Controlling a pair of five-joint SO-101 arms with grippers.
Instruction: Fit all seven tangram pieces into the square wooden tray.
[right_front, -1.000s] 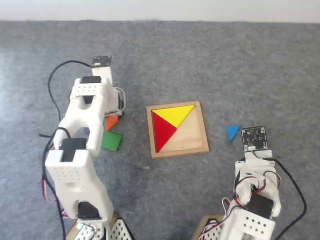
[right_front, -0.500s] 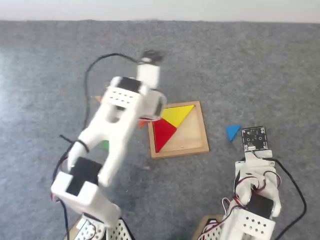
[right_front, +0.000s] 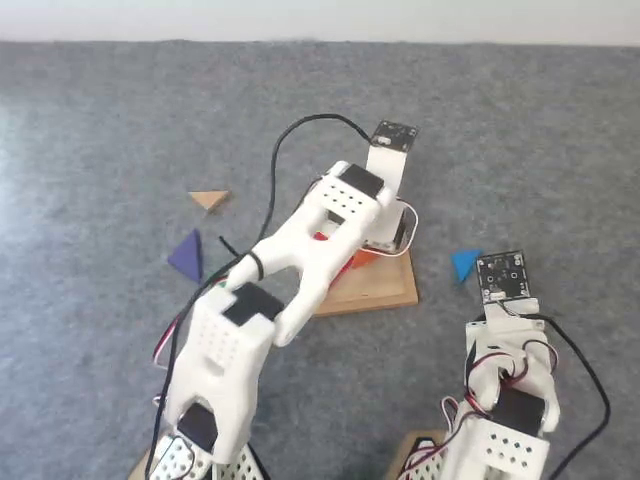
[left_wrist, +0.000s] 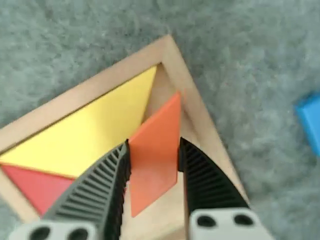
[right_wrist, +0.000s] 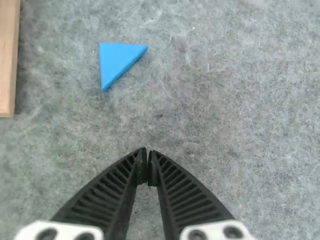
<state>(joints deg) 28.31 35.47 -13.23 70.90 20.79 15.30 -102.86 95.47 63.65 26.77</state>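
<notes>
Left gripper clamps the orange piece over the tray, beside the yellow triangle. Right gripper is closed, with the blue triangle ahead.

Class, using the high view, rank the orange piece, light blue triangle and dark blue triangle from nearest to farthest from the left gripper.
1. orange piece, clamped in the left gripper over the wooden tray.
2. light blue triangle, right of the tray.
3. dark blue triangle, far left.

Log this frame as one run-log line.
left gripper: shut on orange piece over wooden tray | in tray: yellow triangle, red triangle | right gripper: shut, empty, near blue triangle | loose: purple triangle, tan triangle
</notes>
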